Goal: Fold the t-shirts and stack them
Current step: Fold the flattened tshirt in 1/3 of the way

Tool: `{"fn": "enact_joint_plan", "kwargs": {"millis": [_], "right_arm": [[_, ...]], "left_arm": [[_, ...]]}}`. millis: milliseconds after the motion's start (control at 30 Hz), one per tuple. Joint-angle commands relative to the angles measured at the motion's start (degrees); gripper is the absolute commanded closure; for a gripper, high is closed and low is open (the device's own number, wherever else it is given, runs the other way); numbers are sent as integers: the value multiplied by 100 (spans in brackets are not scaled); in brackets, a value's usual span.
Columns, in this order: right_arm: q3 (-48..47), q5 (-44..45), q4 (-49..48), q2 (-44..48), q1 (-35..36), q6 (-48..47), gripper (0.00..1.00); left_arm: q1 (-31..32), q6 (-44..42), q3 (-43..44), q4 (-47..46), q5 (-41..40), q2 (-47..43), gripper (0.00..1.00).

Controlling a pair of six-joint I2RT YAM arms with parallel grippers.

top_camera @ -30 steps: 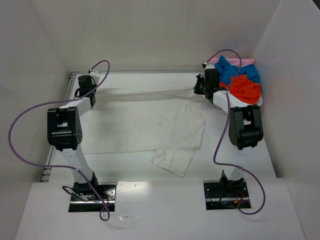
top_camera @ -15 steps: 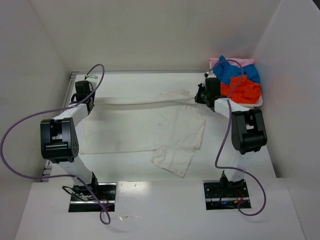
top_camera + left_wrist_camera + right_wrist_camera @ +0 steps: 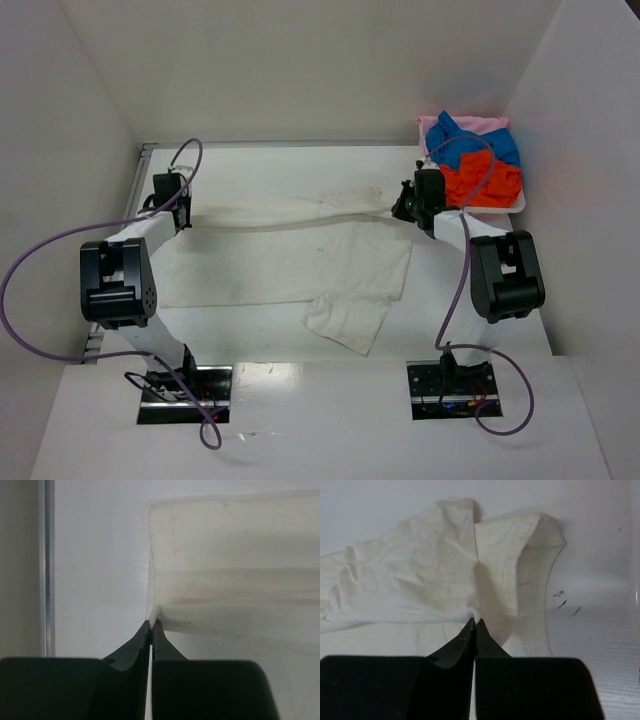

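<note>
A large off-white t-shirt [image 3: 290, 262] lies spread across the table, its far edge lifted and stretched between both arms. My left gripper [image 3: 183, 215] is shut on the shirt's left far corner [image 3: 155, 612]. My right gripper [image 3: 398, 207] is shut on the shirt's right far edge near a sleeve [image 3: 477, 615]. One sleeve [image 3: 345, 322] hangs toward the near side. A blue t-shirt [image 3: 462, 145], an orange-red t-shirt [image 3: 480, 185] and a pale pink t-shirt [image 3: 440, 123] lie bunched together at the back right.
The coloured shirts sit on a shallow white tray [image 3: 508, 206] against the right wall. White walls close in the table on the left, back and right. Purple cables [image 3: 40, 250] loop off both arms.
Both grippers have drawn the shirt's far edge toward the near side, folding it over the body. The right arm moved away from the coloured pile.
</note>
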State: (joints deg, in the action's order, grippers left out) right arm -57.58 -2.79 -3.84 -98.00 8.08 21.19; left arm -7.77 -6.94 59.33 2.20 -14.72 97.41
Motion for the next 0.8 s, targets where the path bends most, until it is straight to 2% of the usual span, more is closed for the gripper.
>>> {"fn": "enact_joint_plan", "kwargs": {"millis": [0, 267, 433, 533, 567, 600, 633, 667, 733, 767], "right_arm": [[238, 164, -161, 342, -96, 166, 100], [168, 296, 269, 447, -96, 166, 100], [89, 296, 726, 395, -96, 219, 95], [141, 367, 797, 395, -96, 219, 83], [142, 367, 797, 474, -96, 219, 77], [142, 367, 797, 553, -96, 219, 72], [142, 367, 797, 553, -96, 271, 63], [142, 367, 797, 614, -96, 272, 39], [80, 367, 797, 685, -96, 272, 33], [11, 367, 736, 755, -96, 272, 29]], "left_arm": [[-58, 316, 26, 114, -31, -29, 100], [-58, 518, 228, 255, -31, 86, 100], [-58, 632, 281, 307, -84, 199, 100], [-58, 816, 482, 439, -136, 261, 92], [-58, 895, 544, 561, -136, 261, 87], [-58, 1027, 605, 615, -136, 261, 75], [-58, 1028, 658, 615, -136, 261, 70], [-58, 1028, 659, 615, -49, 105, 65], [-58, 1080, 659, 554, 117, -72, 50], [-58, 1081, 659, 554, 214, -264, 45]]}}
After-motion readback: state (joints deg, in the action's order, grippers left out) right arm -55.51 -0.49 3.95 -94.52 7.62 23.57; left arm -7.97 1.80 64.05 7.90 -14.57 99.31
